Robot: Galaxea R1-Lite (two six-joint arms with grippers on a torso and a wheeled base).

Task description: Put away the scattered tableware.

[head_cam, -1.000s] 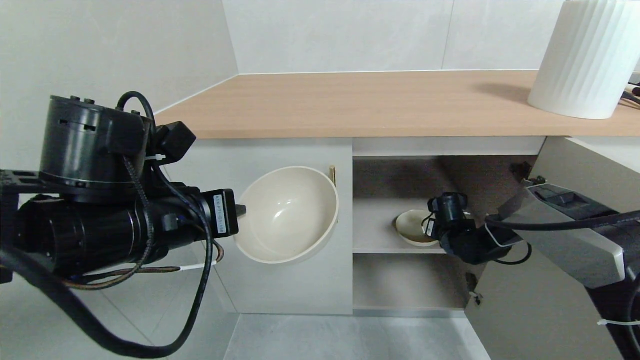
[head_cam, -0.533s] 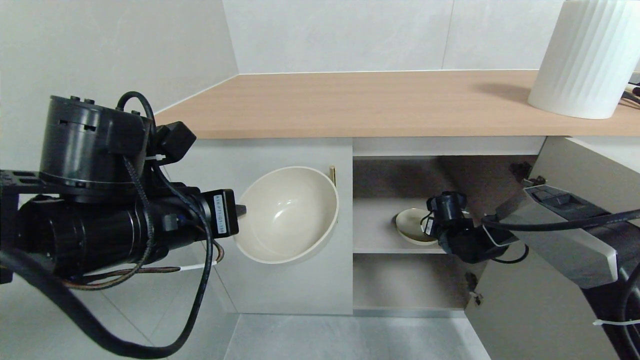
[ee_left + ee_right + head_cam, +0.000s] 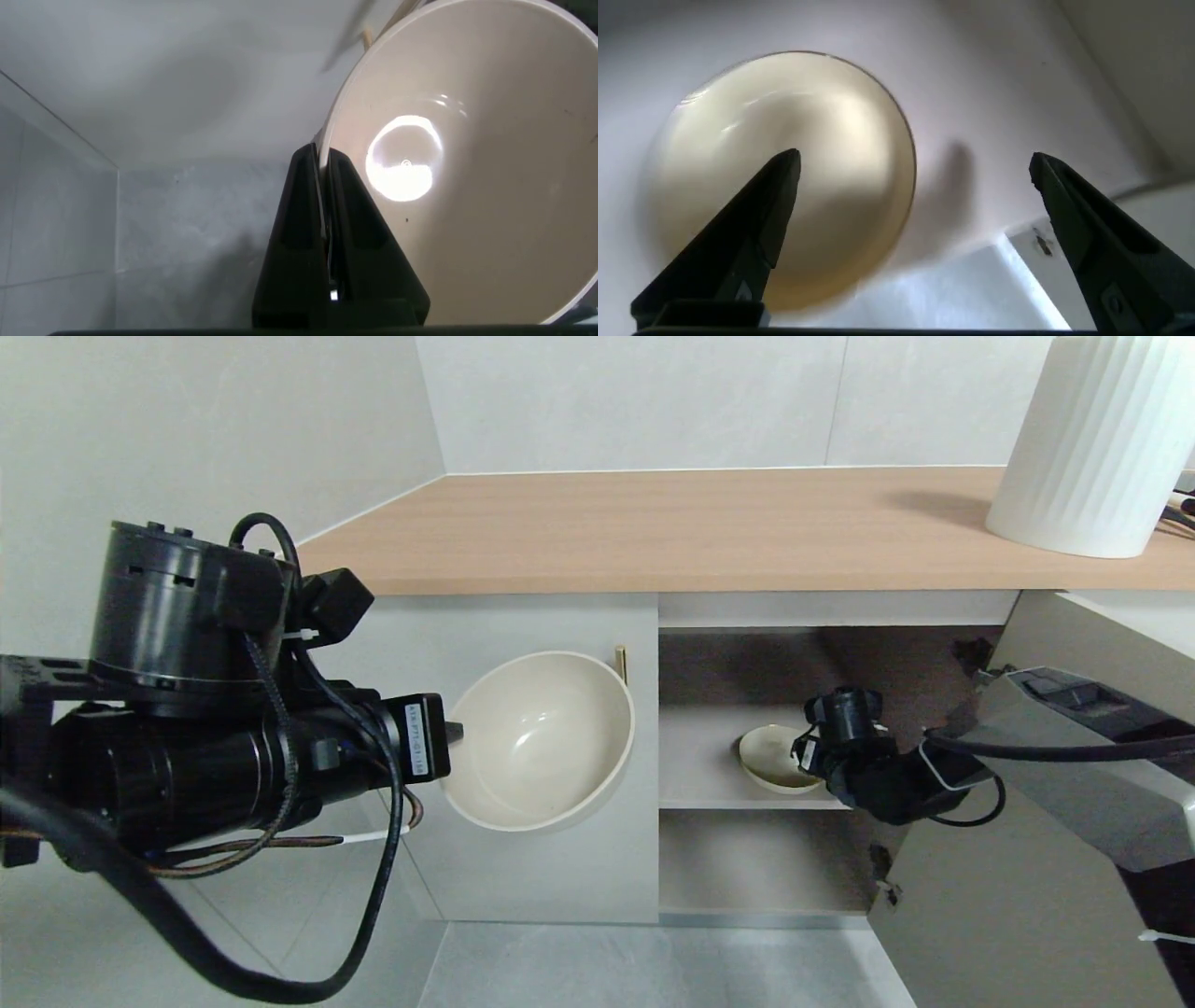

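My left gripper [image 3: 450, 733] is shut on the rim of a large cream bowl [image 3: 537, 739], held tilted on its side in front of the closed left cabinet door. In the left wrist view the fingers [image 3: 329, 201] pinch the bowl [image 3: 467, 159] at its edge. A small cream plate [image 3: 773, 758] lies on the middle shelf [image 3: 700, 765] of the open cabinet. My right gripper [image 3: 915, 177] stands open just in front of the plate [image 3: 785, 177], with nothing between its fingers; its arm [image 3: 878, 770] reaches into the cabinet.
A wooden countertop [image 3: 709, 527] runs above the cabinet, with a tall white ribbed container [image 3: 1097, 443] at its right end. The open cabinet door [image 3: 1008, 896] hangs at the right. A lower compartment [image 3: 756, 863] lies under the shelf.
My right arm has drawn back slightly from the plate, toward the right. The left arm with the bowl has shifted a little down and right.
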